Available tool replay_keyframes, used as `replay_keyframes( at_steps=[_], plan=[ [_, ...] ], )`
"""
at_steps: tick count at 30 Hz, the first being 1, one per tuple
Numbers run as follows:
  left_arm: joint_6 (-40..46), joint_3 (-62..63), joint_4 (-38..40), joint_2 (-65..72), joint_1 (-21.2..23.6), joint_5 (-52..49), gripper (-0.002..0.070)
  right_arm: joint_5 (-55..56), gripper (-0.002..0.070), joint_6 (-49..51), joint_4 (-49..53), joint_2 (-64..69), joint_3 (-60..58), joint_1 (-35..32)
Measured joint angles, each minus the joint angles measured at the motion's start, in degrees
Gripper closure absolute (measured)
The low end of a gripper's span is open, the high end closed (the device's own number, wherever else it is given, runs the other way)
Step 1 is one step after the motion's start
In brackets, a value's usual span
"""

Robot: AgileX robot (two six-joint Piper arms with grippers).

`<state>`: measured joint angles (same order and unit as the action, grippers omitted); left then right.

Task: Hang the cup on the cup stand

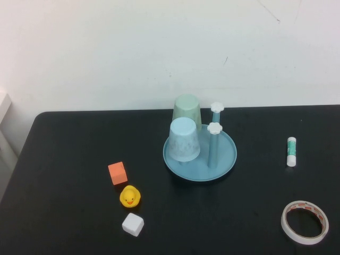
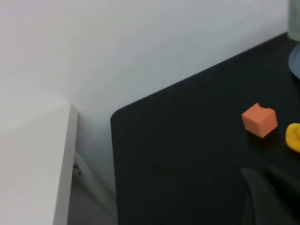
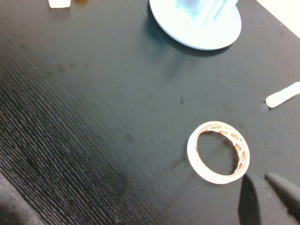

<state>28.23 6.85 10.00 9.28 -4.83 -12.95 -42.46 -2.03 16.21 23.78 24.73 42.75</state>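
The pale mint-green cup [image 1: 187, 110] sits upside down at the back of the round teal cup stand [image 1: 226, 159]. A light blue speckled cup [image 1: 184, 139] sits upside down in front of it on the stand. Two blue pegs with white flower caps [image 1: 214, 128] stand bare on the stand's right side. Neither arm shows in the high view. My left gripper [image 2: 257, 172] hovers over the table's left part, well short of the orange cube [image 2: 259, 120], its fingers together and empty. My right gripper [image 3: 260, 178] hovers by the tape roll [image 3: 218, 152], its fingers close together and empty. The stand's edge [image 3: 197, 35] shows in the right wrist view.
An orange cube [image 1: 117, 173], a yellow rubber duck [image 1: 129, 196] and a white cube [image 1: 133, 224] lie left of the stand. A glue stick [image 1: 291, 151] and a tape roll [image 1: 304, 222] lie on the right. The table's left edge [image 2: 114, 154] is near the left gripper.
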Motion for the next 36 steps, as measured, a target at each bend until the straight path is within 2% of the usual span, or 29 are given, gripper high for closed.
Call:
replay_keyframes(
  at_steps=[5,14,20,29,36],
  plan=[
    [-2.4,-7.7,0.0,-8.0,1.8,1.2,0.0675,0.0,0.0676,0.0,0.0,0.0,0.0,0.0],
    [-4.8,-7.8,-1.4,-9.9,1.8,-5.4,0.0675,-0.1,0.0676,0.0,-0.1,-0.4,0.0,0.0],
    [-11.0,-7.8,-1.4,-9.9,1.8,-5.5,0.0675,-0.1,0.0676,0.0,-0.1,-0.5,0.0,0.0],
    [-25.7,-7.7,-4.9,-10.0,1.8,-5.8,0.0675,-0.1,0.0676,0.0,-0.1,-0.5,0.0,0.0],
    [-28.2,-7.7,-5.4,-10.1,1.8,-5.9,0.0675,-0.1,0.0676,0.1,-0.1,-0.5,0.0,0.0]
  ],
)
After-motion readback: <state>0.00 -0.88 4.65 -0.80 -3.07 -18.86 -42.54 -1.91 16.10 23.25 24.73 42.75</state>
